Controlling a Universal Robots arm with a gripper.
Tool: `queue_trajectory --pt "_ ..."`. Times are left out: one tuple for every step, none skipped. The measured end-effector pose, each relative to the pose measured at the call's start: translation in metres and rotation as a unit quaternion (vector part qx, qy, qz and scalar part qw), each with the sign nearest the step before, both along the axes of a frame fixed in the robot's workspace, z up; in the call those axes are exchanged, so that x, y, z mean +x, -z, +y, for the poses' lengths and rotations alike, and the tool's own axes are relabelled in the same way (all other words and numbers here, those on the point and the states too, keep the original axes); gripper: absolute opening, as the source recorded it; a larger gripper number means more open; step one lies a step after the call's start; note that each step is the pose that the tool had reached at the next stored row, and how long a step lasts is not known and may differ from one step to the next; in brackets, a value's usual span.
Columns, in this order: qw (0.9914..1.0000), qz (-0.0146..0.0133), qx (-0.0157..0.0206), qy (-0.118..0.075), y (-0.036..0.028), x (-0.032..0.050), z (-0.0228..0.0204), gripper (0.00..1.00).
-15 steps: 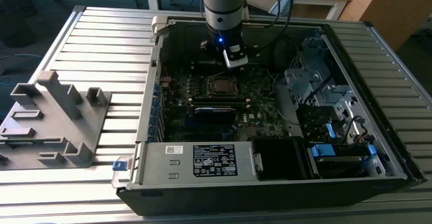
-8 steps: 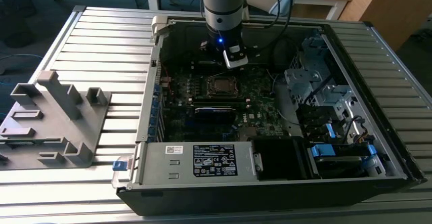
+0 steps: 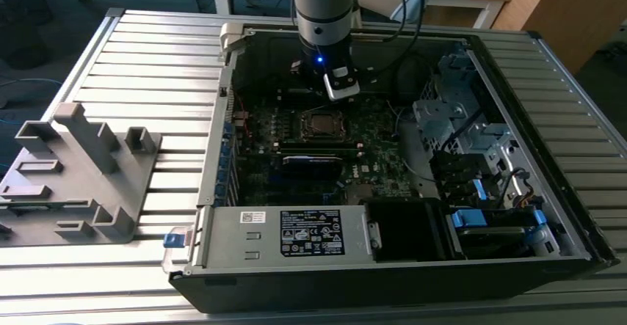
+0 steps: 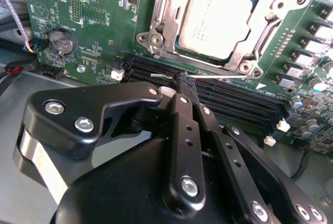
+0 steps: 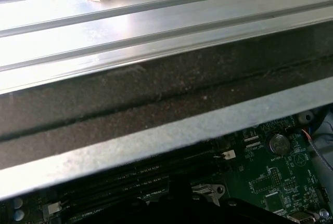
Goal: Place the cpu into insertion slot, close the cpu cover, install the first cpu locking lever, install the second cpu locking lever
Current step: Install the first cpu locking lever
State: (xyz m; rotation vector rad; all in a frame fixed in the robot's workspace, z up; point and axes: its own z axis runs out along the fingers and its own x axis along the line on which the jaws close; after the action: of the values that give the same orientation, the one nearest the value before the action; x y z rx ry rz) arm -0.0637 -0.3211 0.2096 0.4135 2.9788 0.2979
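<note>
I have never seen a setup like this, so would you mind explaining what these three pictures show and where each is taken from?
One robot arm reaches down into an open computer case lying on a slatted metal table. The exterior view comes from a camera off the arm; on that view's left stands a grey plastic fixture. The other two cameras ride near the arm's wrist. In the second wrist view the black gripper hovers just above the green motherboard, close to the cpu, which lies flat with the silvery cpu cover framing it. The first wrist view looks over the case's wall to a round coin battery. I cannot tell whether anything is held.
</note>
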Motion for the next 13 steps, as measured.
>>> queue_trajectory --pt "1.00000 -0.0001 0.0002 0.000 0.0001 0.0000 0.0000 0.11" --pt "1.00000 -0.0002 0.0004 0.000 0.0004 0.0000 0.0000 0.11" --pt "1.00000 -0.0002 0.0004 0.000 0.0008 0.0000 0.0000 0.11" --pt "1.00000 -0.0003 0.0004 0.000 0.0012 0.0000 0.0000 0.11" --pt "1.00000 -0.0006 0.0005 0.001 0.0016 -0.0001 0.0000 0.11" --pt "1.00000 -0.0010 0.0007 0.001 0.0019 -0.0001 0.0000 0.11" --pt "1.00000 -0.0012 0.0008 0.001 0.0020 -0.0002 0.0000 0.11" --pt "1.00000 -0.0014 0.0009 0.001 0.0021 -0.0002 0.0000 0.11" --pt "1.00000 -0.0015 0.0009 0.001 0.0021 -0.0002 0.0000 0.11" --pt "1.00000 -0.0015 0.0010 0.001 0.0022 -0.0002 0.0000 0.11" --pt "1.00000 -0.0016 0.0010 0.002 0.0023 -0.0002 0.0000 0.11" --pt "0.99999 -0.0015 0.0010 0.003 0.0024 -0.0002 0.0000 0.11" --pt "0.99998 -0.0015 0.0011 0.005 0.0024 -0.0004 0.0000 0.11"
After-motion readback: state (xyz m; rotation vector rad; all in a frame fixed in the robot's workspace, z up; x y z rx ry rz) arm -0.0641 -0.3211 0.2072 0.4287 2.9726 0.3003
